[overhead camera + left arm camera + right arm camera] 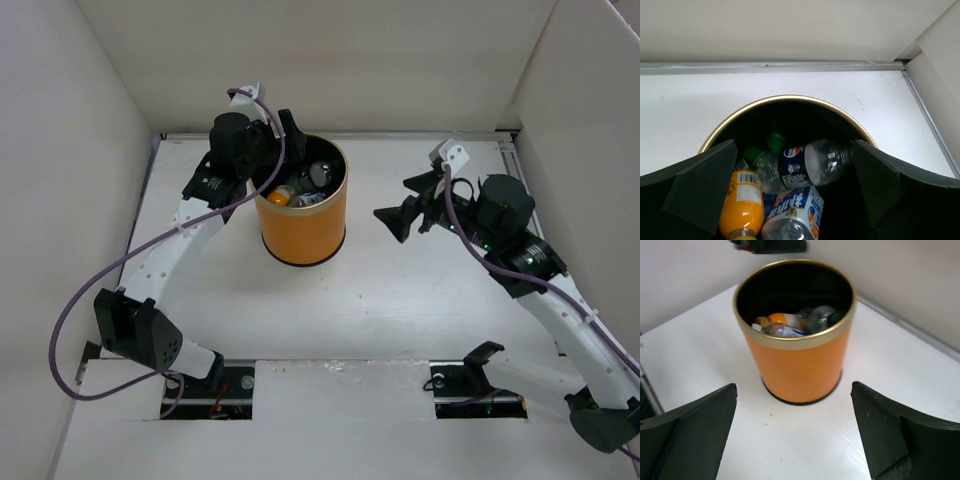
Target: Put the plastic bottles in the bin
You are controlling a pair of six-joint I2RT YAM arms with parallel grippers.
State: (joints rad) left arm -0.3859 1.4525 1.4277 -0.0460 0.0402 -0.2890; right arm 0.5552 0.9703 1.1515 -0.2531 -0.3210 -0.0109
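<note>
The orange bin (302, 225) with a gold rim stands at the table's back middle. Bottles lie inside it: an orange one (742, 202), a clear one with a blue label (807, 165), a clear one with a white-blue label (795, 212) and a green one (772, 141). My left gripper (282, 145) hangs open and empty over the bin's left rim; its fingers (700, 182) frame the bottles. My right gripper (405, 215) is open and empty, to the right of the bin, facing it (795, 357). The small bottle with a dark cap is not clearly seen.
White walls enclose the table on the left, back and right. A metal rail (790, 66) runs along the back edge. Two slots with hardware (475, 385) sit in the near edge by the arm bases.
</note>
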